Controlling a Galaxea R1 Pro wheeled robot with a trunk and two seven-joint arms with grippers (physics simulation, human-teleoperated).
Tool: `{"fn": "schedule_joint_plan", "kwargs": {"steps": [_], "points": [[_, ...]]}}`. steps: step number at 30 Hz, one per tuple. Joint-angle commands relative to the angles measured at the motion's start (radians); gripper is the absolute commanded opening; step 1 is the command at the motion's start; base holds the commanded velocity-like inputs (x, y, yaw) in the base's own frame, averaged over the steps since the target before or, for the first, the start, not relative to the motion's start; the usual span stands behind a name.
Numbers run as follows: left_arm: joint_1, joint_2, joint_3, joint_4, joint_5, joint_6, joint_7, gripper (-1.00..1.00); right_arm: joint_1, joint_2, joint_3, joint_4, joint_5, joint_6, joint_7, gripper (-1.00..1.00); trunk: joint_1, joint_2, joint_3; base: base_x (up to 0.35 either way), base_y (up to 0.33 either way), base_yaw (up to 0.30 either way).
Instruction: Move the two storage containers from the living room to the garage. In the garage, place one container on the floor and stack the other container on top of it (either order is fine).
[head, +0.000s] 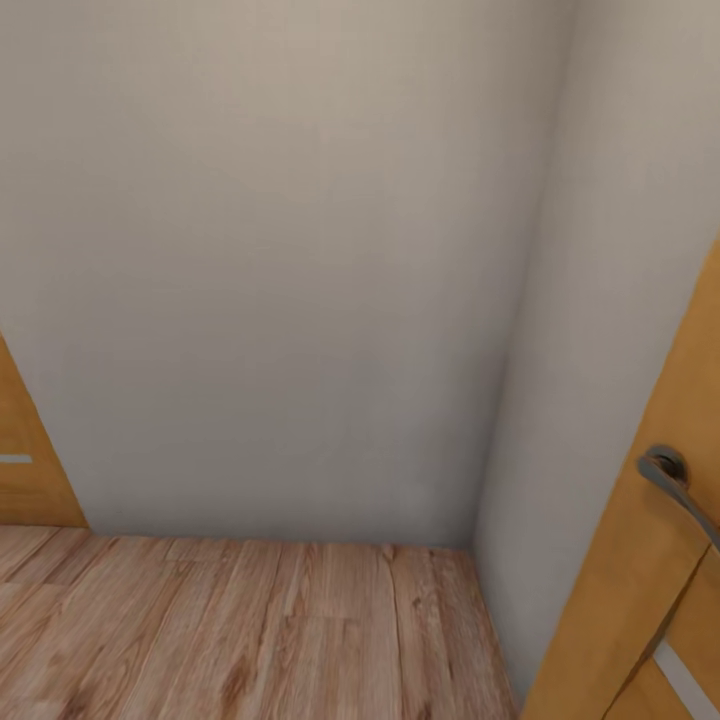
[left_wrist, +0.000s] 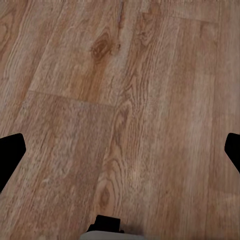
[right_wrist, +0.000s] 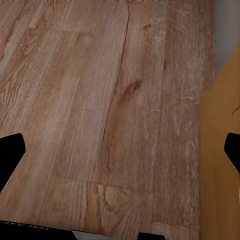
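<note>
In the head view, a plain pale wall (head: 290, 260) is faced at close range, meeting a second wall (head: 600, 300) in a corner, with light wood plank flooring (head: 250, 630) running along its foot. An orange-brown wooden door (head: 640, 560) with a dark grey lever handle (head: 675, 480) is seen at the right edge, and a second wooden door panel (head: 25, 460) at the left edge. The storage containers are not to be found here, so their place cannot be given; the robot is judged to be on its way between rooms. In the left wrist view, the plank flooring (left_wrist: 120, 100) is looked down upon, and the left claw (left_wrist: 120, 155) is shown by two dark fingertips at opposite edges of the picture, held wide apart with nothing between them. In the right wrist view, the same flooring (right_wrist: 100, 100) is seen with the door's wooden face (right_wrist: 220, 165) beside it, and the right claw (right_wrist: 120, 155) is likewise spread wide and empty. By the task's wording, the containers are expected to be light and fairly stiff, with smooth sides that may slip; a hold on the rim, or at two opposite sides with both claws, is judged the soundest.
</note>
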Motion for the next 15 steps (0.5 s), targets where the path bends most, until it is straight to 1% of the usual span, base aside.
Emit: {"fn": "schedule_joint_plan", "kwargs": {"steps": [1, 11, 15], "points": [[-0.002, 0.000, 0.004, 0.004, -0.003, -0.005, 0.002, 1.00, -0.001, 0.000, 0.000, 0.001, 0.001, -0.004, 0.001, 1.00, 0.000, 0.000, -0.001, 0.268, 0.000, 0.000], [-0.002, 0.001, 0.004, 0.004, -0.003, -0.005, 0.001, 1.00, -0.001, 0.000, 0.000, 0.001, 0.002, -0.004, 0.001, 1.00, 0.000, 0.000, -0.001, 0.306, 0.000, 0.002], [-0.002, 0.001, 0.004, 0.004, -0.003, -0.005, 0.002, 1.00, -0.001, 0.000, 0.000, 0.001, 0.002, -0.004, 0.001, 1.00, 0.000, 0.000, -0.001, 0.101, 0.000, 0.164]]}}
